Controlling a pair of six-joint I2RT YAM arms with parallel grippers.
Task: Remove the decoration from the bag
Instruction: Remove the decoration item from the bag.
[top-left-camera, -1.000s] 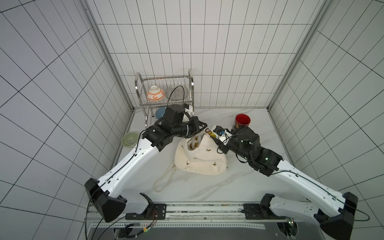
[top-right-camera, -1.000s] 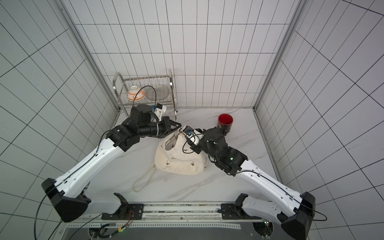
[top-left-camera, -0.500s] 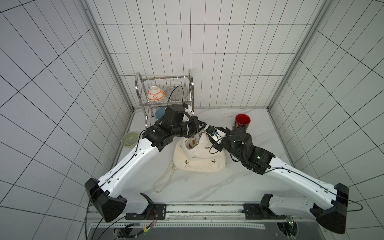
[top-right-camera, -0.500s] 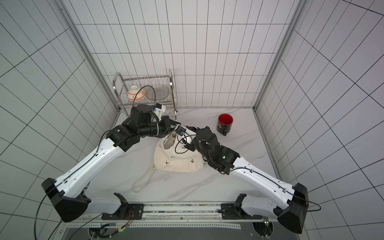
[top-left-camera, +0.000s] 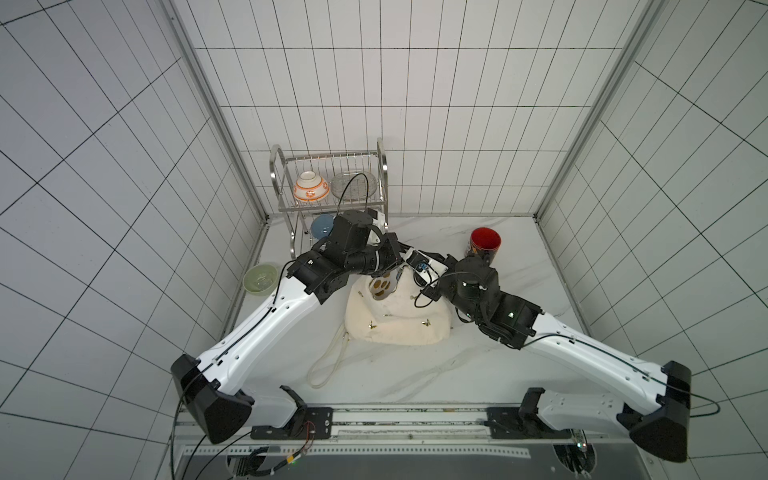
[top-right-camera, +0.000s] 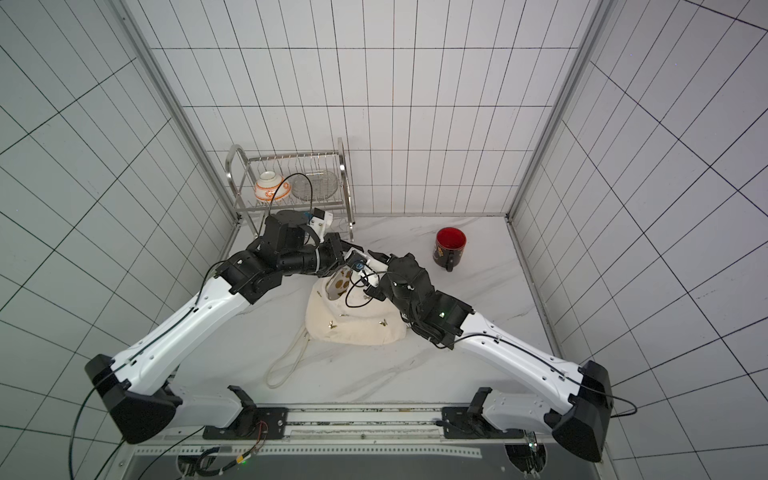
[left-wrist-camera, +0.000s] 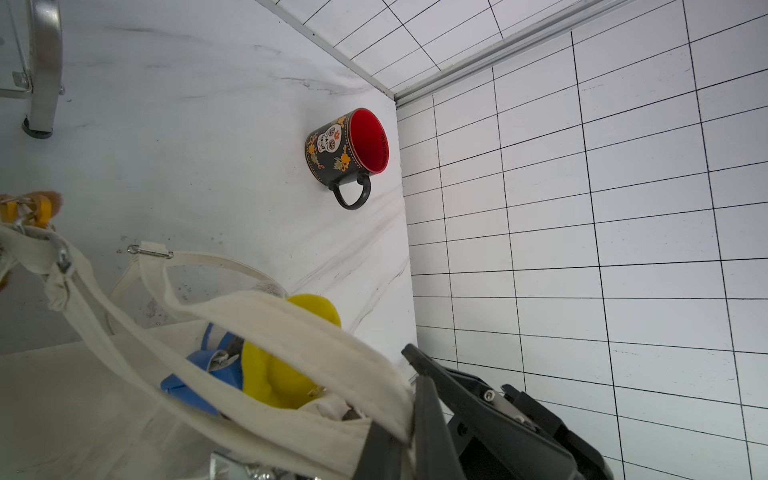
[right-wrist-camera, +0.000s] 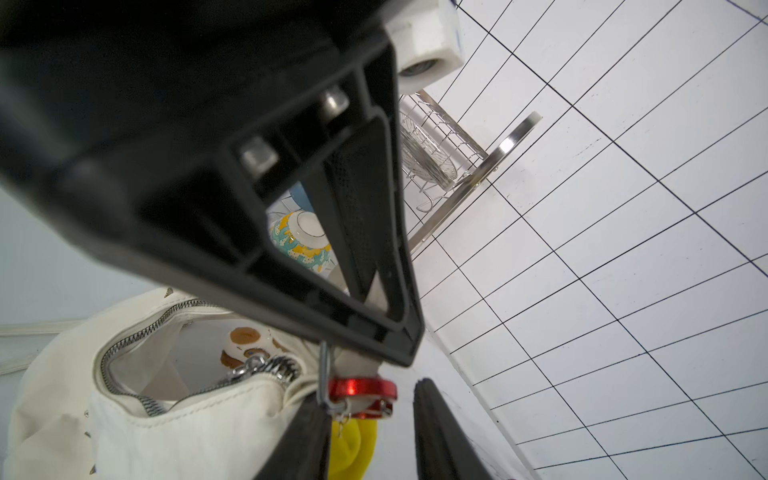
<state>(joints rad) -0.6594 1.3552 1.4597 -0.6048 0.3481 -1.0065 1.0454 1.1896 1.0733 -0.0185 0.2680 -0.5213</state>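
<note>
Only the right wrist view, lower centre, shows the right gripper (right-wrist-camera: 368, 436) spread about a red carabiner (right-wrist-camera: 361, 388); the left gripper (right-wrist-camera: 386, 328) pinches the strap (right-wrist-camera: 376, 291) of the bag (right-wrist-camera: 187, 415)

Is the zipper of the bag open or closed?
Open: the zipper teeth stand apart and the inside of the bag shows.

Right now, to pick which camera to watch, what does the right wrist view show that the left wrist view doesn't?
Only the right wrist view: a shiny red metal ring and a teal-and-yellow patterned bowl. Only the left wrist view: the black skull-print mug with red inside and a blue piece. Both: the cream fabric bag and rounded yellow decoration.
</note>
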